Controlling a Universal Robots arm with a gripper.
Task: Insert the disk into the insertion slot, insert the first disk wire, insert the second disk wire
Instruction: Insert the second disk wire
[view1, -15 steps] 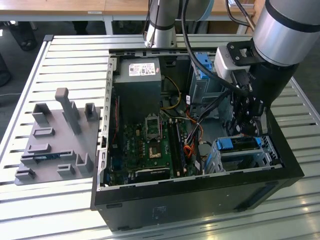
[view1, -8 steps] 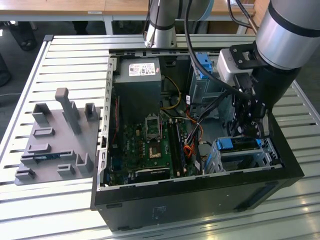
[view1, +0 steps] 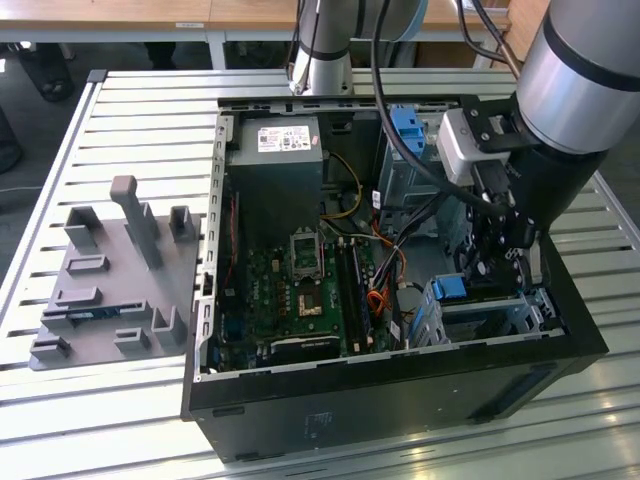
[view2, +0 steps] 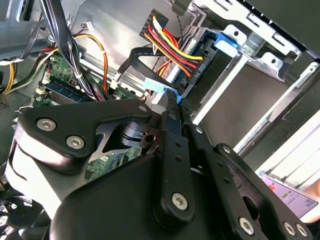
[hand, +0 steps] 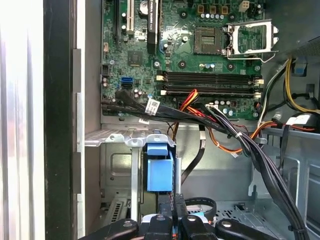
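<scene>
An open black case (view1: 400, 380) lay on a slatted tabletop (view1: 150, 110), holding a green board (view1: 300, 290), a grey power supply (view1: 275, 150) with a white label, a tall grey cage (view1: 410, 170) with a blue latch (view1: 408, 128), and the low slot (view1: 500, 315) at the corner nearest the exterior view's right. The disk (view2: 210, 52) sat inside the slot, its blue carrier tab (view2: 227, 42) showing at the slot's open end in the second wrist view; the same blue tab (hand: 159, 167) faced the camera in the first wrist view. One arm reached into the case, its tool (view1: 500, 262) just above the slot. The tool (view2: 172, 100) was clamped on a flat black wire (view2: 142, 55) at its blue plug (view2: 162, 86), close to the disk's end but not seated. A second plug (view2: 172, 50), with red, yellow and black leads, lay against the disk's edge; whether it was pushed home could not be told. The first wrist view alone showed the board's two long memory slots (hand: 210, 82) and the open socket (hand: 250, 37). The exterior view alone showed one grey fixture (view1: 115, 280) with upright posts lying beside the case.
</scene>
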